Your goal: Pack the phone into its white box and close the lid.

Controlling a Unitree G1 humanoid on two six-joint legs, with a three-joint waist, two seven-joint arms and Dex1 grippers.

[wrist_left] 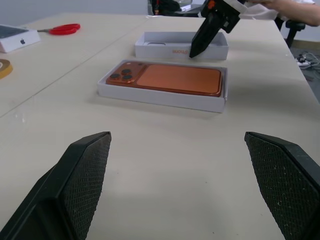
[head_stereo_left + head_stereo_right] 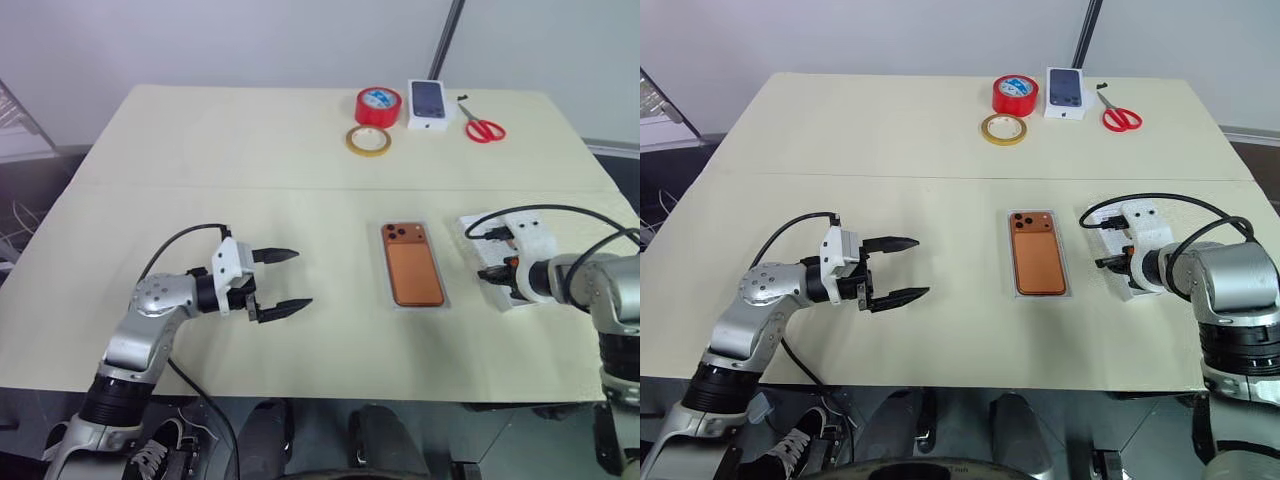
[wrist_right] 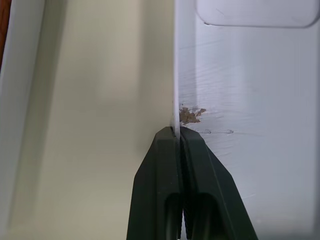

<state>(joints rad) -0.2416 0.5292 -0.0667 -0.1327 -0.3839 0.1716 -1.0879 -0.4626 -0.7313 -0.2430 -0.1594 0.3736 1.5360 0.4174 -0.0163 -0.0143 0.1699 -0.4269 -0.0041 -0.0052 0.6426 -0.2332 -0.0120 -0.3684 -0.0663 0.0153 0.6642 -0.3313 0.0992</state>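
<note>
The orange phone point(image 2: 415, 266) lies camera side up in the white box point(image 1: 162, 96), at the middle of the cream table point(image 2: 250, 150), a little toward the right. Just right of the box sits the lid point(image 1: 175, 50), open side up. The right gripper point(image 1: 197, 47) reaches down at the lid's near-left wall; in the right wrist view its two black fingers point(image 3: 160, 200) are pressed together with that thin white wall pinched between them. A small torn brown patch shows on the lid's inside just past the fingertips.

The left gripper point(image 2: 282, 282) hovers over bare table well left of the box, pointing right toward it, its fingers spread wide with nothing between them. The stretch of table between it and the box is bare.

At the far edge lie four things, well apart from the box: one red tape roll point(image 2: 378, 105), one yellowish tape ring point(image 2: 368, 141) just near of it, one small white box printed with a dark phone point(image 2: 430, 104), and one pair of red-handled scissors point(image 2: 483, 127) at the right end of the row.
</note>
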